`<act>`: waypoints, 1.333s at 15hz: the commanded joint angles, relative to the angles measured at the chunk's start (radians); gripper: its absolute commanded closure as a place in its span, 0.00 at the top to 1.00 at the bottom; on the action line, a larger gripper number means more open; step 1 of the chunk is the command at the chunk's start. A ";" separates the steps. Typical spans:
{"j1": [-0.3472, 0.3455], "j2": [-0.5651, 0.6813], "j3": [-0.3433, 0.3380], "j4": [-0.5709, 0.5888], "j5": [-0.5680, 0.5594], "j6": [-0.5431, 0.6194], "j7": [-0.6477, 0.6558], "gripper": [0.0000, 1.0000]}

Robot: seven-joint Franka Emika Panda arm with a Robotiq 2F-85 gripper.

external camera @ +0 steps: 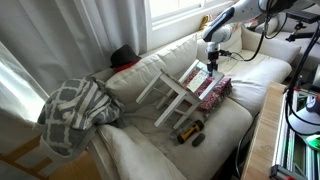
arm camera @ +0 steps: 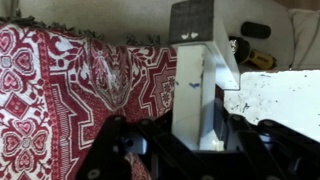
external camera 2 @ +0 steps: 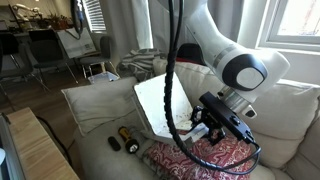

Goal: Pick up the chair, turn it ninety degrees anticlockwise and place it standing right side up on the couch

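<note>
Small white-grey wooden chair w/ slatted back lies tipped over on large cream fabric couch, legs sticking out sideways, back end on red patterned cushion. In wrist view, jaws straddle a white bar of it; can't tell if clamped or just apart. Plaid grey-white blanket at far couch end, small yellow-black tool on seat nr chair.

Tipped chair on couch, its back upon cushion, blanket at couch end, tool before chair
</note>
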 commanded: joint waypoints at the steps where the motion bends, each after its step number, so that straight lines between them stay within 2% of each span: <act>1: -0.002 -0.131 0.038 -0.161 0.032 -0.040 -0.010 0.31; 2: 0.004 -0.143 0.040 -0.176 0.041 -0.047 -0.014 0.57; 3: 0.008 -0.160 0.048 -0.197 0.047 -0.054 -0.015 0.57; 6: 0.019 -0.200 0.061 -0.249 0.077 -0.088 -0.008 0.78; 9: 0.017 -0.257 0.080 -0.297 0.155 -0.131 -0.008 1.00; 14: 0.054 -0.363 0.093 -0.417 0.266 -0.146 -0.029 1.00; 20: 0.164 -0.456 0.078 -0.552 0.353 -0.088 -0.044 1.00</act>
